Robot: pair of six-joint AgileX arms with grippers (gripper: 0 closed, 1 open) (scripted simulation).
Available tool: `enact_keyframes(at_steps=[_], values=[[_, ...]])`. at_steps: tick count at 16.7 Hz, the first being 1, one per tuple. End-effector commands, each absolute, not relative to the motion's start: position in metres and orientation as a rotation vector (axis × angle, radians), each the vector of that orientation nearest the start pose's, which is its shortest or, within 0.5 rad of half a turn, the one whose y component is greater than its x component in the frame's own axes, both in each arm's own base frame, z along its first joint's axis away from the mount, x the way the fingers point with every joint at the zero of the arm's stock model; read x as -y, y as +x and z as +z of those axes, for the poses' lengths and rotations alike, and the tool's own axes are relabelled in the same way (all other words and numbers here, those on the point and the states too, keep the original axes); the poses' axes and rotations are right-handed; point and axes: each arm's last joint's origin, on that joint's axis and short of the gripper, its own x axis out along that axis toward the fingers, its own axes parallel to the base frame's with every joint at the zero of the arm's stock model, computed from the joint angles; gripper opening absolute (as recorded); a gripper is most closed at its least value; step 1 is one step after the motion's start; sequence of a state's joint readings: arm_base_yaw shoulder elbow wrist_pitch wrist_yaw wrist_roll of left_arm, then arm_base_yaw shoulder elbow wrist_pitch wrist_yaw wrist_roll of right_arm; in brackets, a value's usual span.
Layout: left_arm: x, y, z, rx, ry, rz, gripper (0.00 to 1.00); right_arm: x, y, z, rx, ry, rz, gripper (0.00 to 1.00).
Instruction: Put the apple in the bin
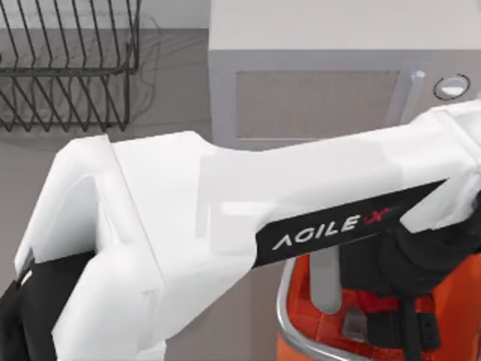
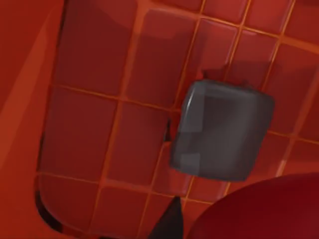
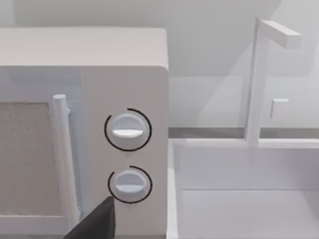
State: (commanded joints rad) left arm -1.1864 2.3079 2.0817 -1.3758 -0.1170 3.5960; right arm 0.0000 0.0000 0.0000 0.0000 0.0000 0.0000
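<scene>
The orange-red bin [image 1: 289,312] with its silver rim stands at the table's front right. My left arm reaches across from the left, and its gripper [image 1: 391,316] hangs inside the bin's opening. In the left wrist view the gridded bin floor [image 2: 94,124] and its grey square [image 2: 222,132] lie below. The glossy red apple [image 2: 259,211] sits close under the wrist, beside a dark fingertip [image 2: 172,224], and the gripper looks shut on it above the floor. A dark part of my right gripper [image 3: 97,221] shows in front of the microwave.
A grey-white microwave [image 1: 316,98] with two knobs [image 3: 127,130] stands behind the bin. A wire dish rack [image 1: 68,68] is at the back left. A white sink basin [image 3: 249,199] with a faucet [image 3: 259,74] lies beside the microwave.
</scene>
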Motion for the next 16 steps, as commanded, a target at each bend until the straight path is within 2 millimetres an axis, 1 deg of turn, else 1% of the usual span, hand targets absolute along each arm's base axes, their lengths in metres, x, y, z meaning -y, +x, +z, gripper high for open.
enact_keyframes(at_steps=[10,11,16], values=[[0.4159,0.1784,0.2003,-1.109,-1.152,1.129,0.98,0.0012,0.1057,0.1600,0.000,0.000,0.000,1.00],[0.4159,0.1784,0.2003,-1.109,-1.152,1.129,1.00,0.0012,0.1057,0.1600,0.000,0.000,0.000,1.00],[0.4159,0.1784,0.2003,-1.109,-1.152,1.129,1.00,0.0012,0.1057,0.1600,0.000,0.000,0.000,1.00]])
